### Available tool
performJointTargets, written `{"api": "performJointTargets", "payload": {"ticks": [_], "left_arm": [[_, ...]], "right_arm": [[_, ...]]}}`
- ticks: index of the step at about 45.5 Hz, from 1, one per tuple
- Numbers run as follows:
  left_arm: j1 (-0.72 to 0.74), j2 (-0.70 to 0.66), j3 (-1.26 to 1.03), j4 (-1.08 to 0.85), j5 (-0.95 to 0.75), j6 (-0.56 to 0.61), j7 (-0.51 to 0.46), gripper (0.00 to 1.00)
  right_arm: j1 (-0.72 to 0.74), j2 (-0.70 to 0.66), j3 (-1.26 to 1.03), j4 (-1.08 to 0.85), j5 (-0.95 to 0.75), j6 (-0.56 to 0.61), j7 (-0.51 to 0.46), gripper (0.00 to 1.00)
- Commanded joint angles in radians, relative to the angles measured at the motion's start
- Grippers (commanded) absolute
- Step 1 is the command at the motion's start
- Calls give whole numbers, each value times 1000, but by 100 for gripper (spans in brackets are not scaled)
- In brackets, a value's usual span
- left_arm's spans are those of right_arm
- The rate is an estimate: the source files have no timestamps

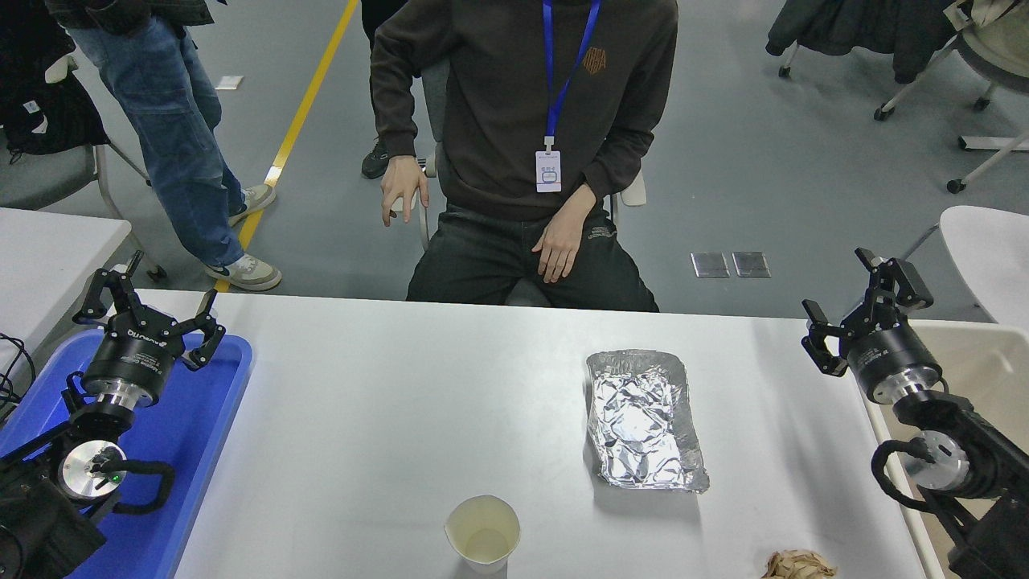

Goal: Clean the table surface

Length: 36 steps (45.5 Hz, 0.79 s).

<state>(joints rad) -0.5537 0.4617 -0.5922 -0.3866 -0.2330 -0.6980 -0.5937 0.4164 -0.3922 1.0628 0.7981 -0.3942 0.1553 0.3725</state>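
The white-grey table surface [386, 402] spans the view. On it lie a crumpled foil tray [645, 418] right of centre, a paper cup [482, 534] at the front edge, and a crumpled brown paper ball [797, 564] at the front right. My right gripper [854, 305] hovers open at the table's right edge, well right of the foil and holding nothing. My left gripper [149, 304] is parked open over the blue tray [201, 434] at the left.
A beige bin [985, 362] stands beyond the table's right edge, under my right arm. A person [522, 145] sits at the far side, hands off the table. Another person [161, 121] stands at the top left.
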Motion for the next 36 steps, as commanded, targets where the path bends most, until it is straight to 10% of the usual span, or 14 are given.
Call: {"api": "performJointTargets", "payload": {"ticks": [1,36], "left_arm": [[0,0,0,0,0,0,0,100],[-2,0,-1,0,0,0,0,100]], "right_arm": [[1,-2,6,-14,0,-14,3,100],[25,-20,5,-2,-9,-108,6,100]]}}
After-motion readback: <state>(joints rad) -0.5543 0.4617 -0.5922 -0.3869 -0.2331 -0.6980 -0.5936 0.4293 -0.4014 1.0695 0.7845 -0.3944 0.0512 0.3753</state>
